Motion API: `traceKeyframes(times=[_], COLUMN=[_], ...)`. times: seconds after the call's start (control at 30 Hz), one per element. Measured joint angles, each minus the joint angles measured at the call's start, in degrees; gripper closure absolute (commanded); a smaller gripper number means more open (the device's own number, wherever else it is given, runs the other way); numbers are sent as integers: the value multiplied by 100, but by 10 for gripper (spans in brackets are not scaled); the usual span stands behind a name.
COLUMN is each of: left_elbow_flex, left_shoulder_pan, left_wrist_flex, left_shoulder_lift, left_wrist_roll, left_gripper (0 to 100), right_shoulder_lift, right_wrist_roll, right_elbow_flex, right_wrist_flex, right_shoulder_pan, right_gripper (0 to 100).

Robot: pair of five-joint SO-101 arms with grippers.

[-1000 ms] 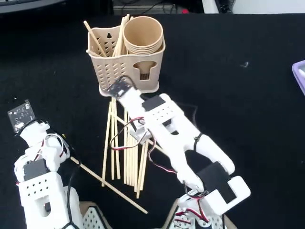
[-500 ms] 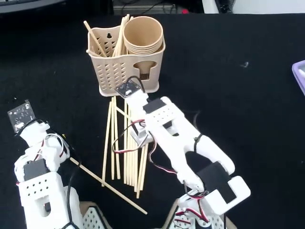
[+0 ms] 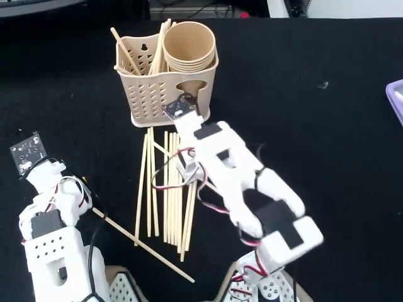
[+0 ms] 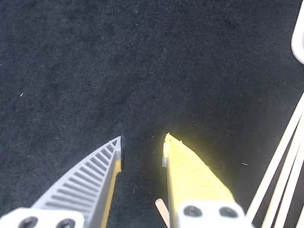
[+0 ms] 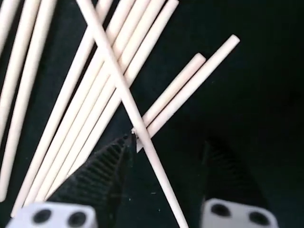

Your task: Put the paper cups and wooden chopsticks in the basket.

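Closest to me, the left arm has not stirred over the last second. Its left end effector (image 4: 142,142) hangs spread above the black worktop (image 3: 327,157) and grips nothing, though the blunt end of a lone chopstick (image 3: 145,246) lies loose between its jaws.

Beyond it, the right arm has swung its wrist sideways along the foot of the basket, toward the cup side. Only the crossing chopstick in the pile has shifted, a little away from me, so I judge this a re-aiming and not yet a pick. The right end effector (image 5: 168,142) is held wide apart low over the pile's far end. One crossing chopstick (image 5: 128,114) runs slantwise between its jaws, and one jaw's tip sits at or just beside it. It holds nothing.

Farthest off, the basket (image 3: 148,94) stands upright with the stacked paper cups (image 3: 189,44) in one compartment and a few sticks (image 3: 126,53) leaning in the other.
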Motion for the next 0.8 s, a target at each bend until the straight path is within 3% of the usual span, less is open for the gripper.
traceKeyframes(times=[0.2, 0.4, 0.8], left_elbow_flex=[0, 0, 0], left_shoulder_pan=[0, 0, 0], left_wrist_flex=[0, 0, 0], left_shoulder_lift=[0, 0, 0], left_wrist_roll=[0, 0, 0], left_gripper=[852, 852, 852], right_shoulder_lift=[747, 967, 299], right_wrist_roll=[-18, 9, 607], right_elbow_flex=[-809, -1020, -826], right_wrist_flex=[554, 651, 677], right_shoulder_pan=[0, 0, 334], right_gripper=[801, 992, 988])
